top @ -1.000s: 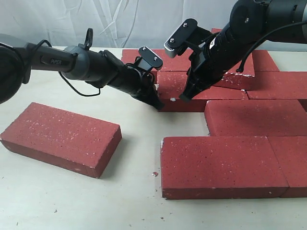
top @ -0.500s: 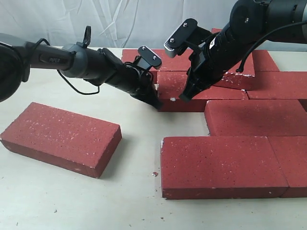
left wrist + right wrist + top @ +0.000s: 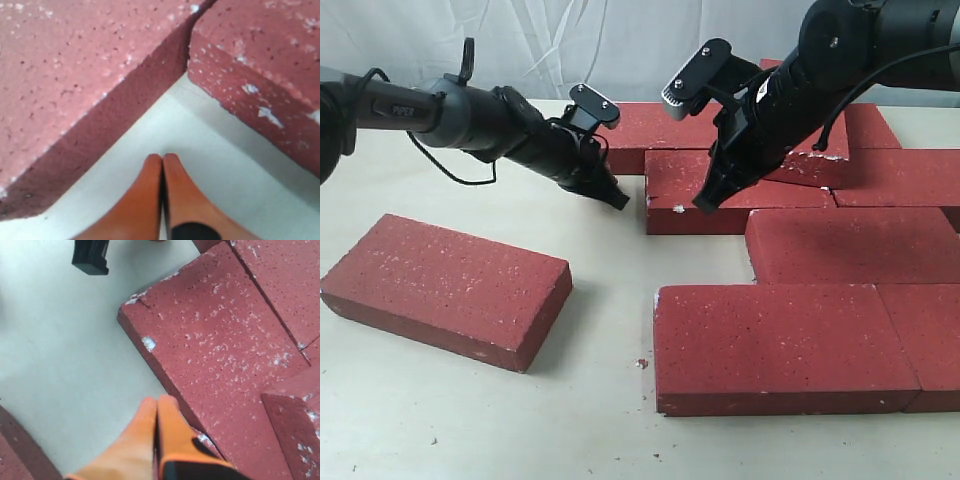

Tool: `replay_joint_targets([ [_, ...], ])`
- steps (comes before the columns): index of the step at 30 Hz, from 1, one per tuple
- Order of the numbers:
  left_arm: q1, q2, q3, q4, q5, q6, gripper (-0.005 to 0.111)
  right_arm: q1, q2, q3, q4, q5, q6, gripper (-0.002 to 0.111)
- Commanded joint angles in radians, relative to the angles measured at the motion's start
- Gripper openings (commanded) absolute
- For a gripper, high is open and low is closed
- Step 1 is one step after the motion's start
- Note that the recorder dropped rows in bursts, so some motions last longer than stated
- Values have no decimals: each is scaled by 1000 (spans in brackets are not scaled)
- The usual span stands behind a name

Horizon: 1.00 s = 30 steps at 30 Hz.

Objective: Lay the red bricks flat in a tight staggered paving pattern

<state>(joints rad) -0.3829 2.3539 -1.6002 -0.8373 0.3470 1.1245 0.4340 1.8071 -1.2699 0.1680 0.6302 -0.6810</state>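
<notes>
Nearest the camera, well forward and left of the chipped brick (image 3: 740, 190) taken here as reference, a loose brick (image 3: 445, 285) lies flat and skewed on the table (image 3: 610, 300), well apart from the paved patch. Directly forward of the reference, the front-row brick (image 3: 780, 345) butts end to end against an end neighbour (image 3: 930, 340) at the picture's edge. Between that row and the reference sits the second-row brick (image 3: 855, 245), offset sideways so the joints stagger. All are thick dark-red slabs with rough, white-flecked faces; the chipped brick carries a whitish nick near its near-left corner. The right gripper (image 3: 706, 203) is seen by the reference's near long side, close to that corner, its orange fingers (image 3: 145, 425) pressed together with nothing between them; you cannot tell whether they touch the side. The left gripper (image 3: 618, 198), its fingers (image 3: 140, 200) likewise closed on nothing, hovers low over bare table just beside the reference's left end, clear of it. Behind the reference lie the back-row bricks (image 3: 650, 125), partly hidden by the right arm. By this evidence the step in hand is seating the chipped brick against its neighbours, since a wedge of table shows open at its far-left corner. Your next move calls for lifting both grippers away, leaving the chipped brick where it is. The loose brick is not yet brought in.
</notes>
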Motion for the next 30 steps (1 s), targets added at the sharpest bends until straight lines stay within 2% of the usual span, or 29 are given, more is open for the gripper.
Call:
replay_joint_targets([
  [1, 20, -29, 12, 110, 86, -48, 0, -4, -10, 2, -6, -30, 12, -1],
  [7, 22, -156, 12, 299, 150, -255, 0, -26, -60, 2, -2, -40, 54, -1],
  [11, 22, -228, 12, 255, 120, -253, 0, -78, -106, 2, -24, -160, 73, -1],
  [14, 16, -257, 12, 164, 76, -253, 0, -178, -110, 2, 2, -387, 190, -1],
  [16, 1, -259, -2, 133, 110, -227, 0, -246, -99, -18, 20, -413, 211, -1],
  [22, -66, -228, -100, 158, 127, -205, 0, -403, -13, -125, 57, -269, 211, -1],
  [24, -84, -206, -153, 158, 171, -208, 0, -443, 24, -162, 85, -230, 211, -1],
  [27, -107, -165, -226, 162, 260, -244, 0, -495, 79, -221, 97, -157, 240, -1],
  [29, -127, -142, -261, 179, 269, -262, 0, -525, 112, -256, 97, -99, 272, -1],
  [30, -151, -124, -292, 234, 258, -314, 0, -544, 137, -278, 89, -46, 272, -1],
])
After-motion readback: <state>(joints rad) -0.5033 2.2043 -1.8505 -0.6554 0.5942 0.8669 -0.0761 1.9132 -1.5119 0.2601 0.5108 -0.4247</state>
